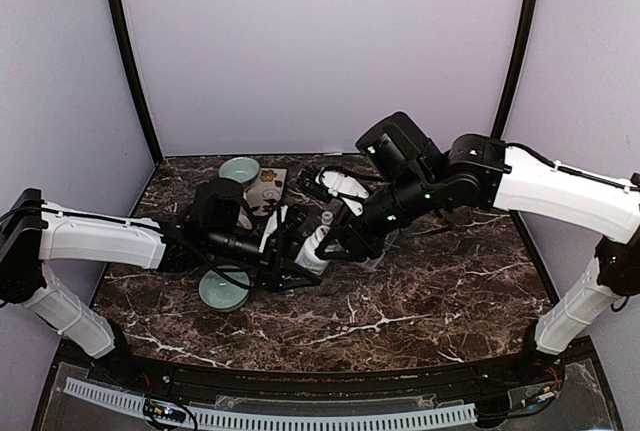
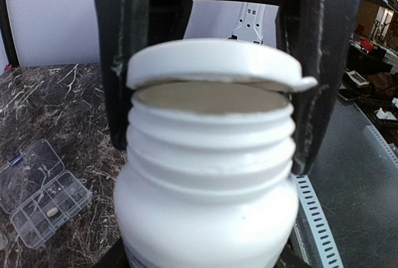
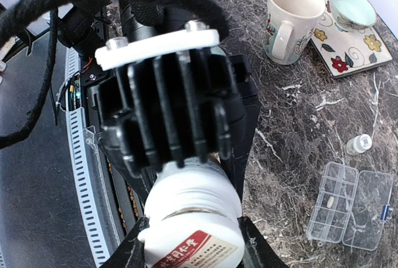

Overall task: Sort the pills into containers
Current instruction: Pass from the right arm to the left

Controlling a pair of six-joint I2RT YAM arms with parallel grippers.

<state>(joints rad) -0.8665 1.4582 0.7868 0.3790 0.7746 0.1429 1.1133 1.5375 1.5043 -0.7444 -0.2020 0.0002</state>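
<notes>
Both arms meet over the middle of the dark brown, white-veined marble table (image 1: 420, 301), with a white plastic pill bottle (image 2: 205, 218) bearing a red label between them. The right gripper (image 3: 189, 249) clasps the bottle's cap, a finger pressed on each side. The bottle's white cap (image 2: 214, 63) sits askew, and a tan seal shows under its lifted edge. Black fingers (image 2: 124, 63) flank the cap, hard against its rim. Whether the left gripper (image 1: 300, 246) has closed on anything cannot be told. The clear plastic pill-organiser box (image 3: 336, 209) lies flat on the marble, well apart from both grippers, with its lid swung open beside it and one pale pill (image 3: 329, 201) in a compartment. Bare marble surrounds it on all sides. A small clear bottle with a white cap (image 3: 359, 145) stands near it. Beyond that is a cream ceramic mug (image 3: 292, 19), just beside a floral square tile (image 3: 354, 50) that carries a pale green bowl (image 3: 352, 7). A second pale green bowl (image 1: 223, 289) sits under the left arm. A white perforated rail (image 1: 270, 416) runs along the near table edge, and open marble lies in front of the right arm.
</notes>
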